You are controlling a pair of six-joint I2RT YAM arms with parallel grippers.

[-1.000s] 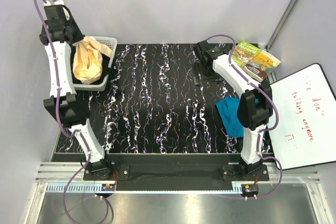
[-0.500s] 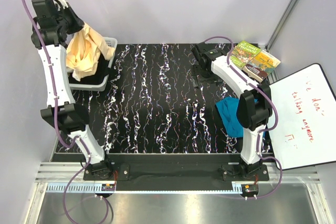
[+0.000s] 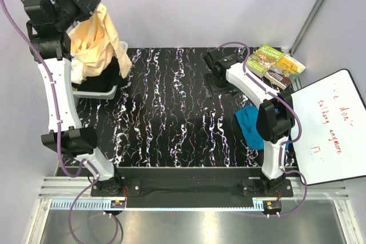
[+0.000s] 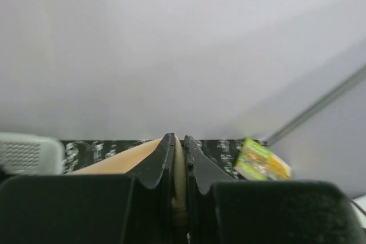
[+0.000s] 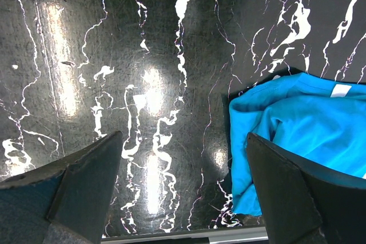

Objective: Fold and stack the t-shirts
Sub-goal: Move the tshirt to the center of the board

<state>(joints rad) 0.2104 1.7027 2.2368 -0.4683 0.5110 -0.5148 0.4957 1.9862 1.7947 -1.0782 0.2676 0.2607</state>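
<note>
There are two t-shirts outside the basket, and black cloth lies in it. The peach-yellow t-shirt (image 3: 91,47) hangs high at the far left corner, and the left gripper (image 4: 178,139) is clamped on a fold of it; the cloth shows between the two narrow fingers. Its lower part hangs over the one white basket (image 3: 96,91), but I cannot tell if it touches the basket.

The teal-blue t-shirt (image 5: 297,135) lies crumpled on the black marbled table (image 3: 171,112), near the right edge and partly under the right arm in the top view. The right gripper (image 5: 183,138) hovers above the table with its fingers wide apart and holds nothing. The left border of the teal cloth lies just beside its right finger.

A broad stretch of tabletop lies between the basket and the teal shirt. Two books (image 3: 277,62) lie at the far right corner, and one whiteboard (image 3: 334,124) lies along the right side.
</note>
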